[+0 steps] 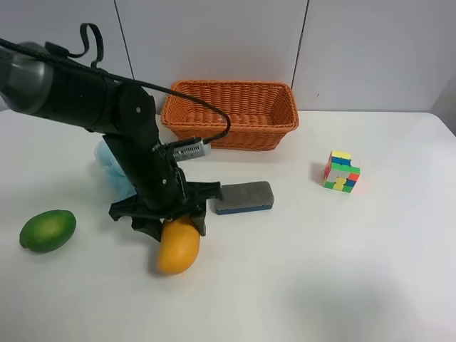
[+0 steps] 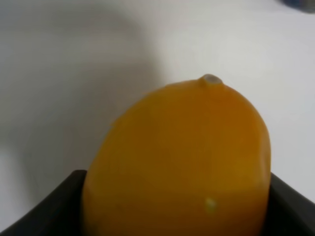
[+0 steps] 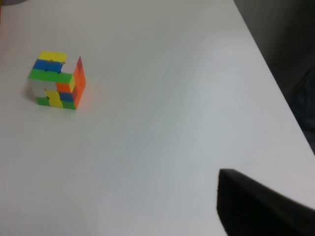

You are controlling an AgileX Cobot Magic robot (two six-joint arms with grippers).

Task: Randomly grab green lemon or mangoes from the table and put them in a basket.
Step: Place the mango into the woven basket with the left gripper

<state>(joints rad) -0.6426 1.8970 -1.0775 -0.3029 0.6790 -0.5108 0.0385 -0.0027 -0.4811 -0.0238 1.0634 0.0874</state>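
The left gripper (image 1: 174, 222) is clamped across one end of the mango (image 1: 178, 248), which seems to rest on the surface (image 1: 320, 278) toward its near edge. The grip is off-centre, so lift slowly and straight, watch for the fruit swinging, then carry it to the basket (image 1: 229, 137) at the far edge.

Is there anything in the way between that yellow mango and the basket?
Nothing visible blocks it. The grey eraser lies flat, just beside the straight line from the mango to the basket.
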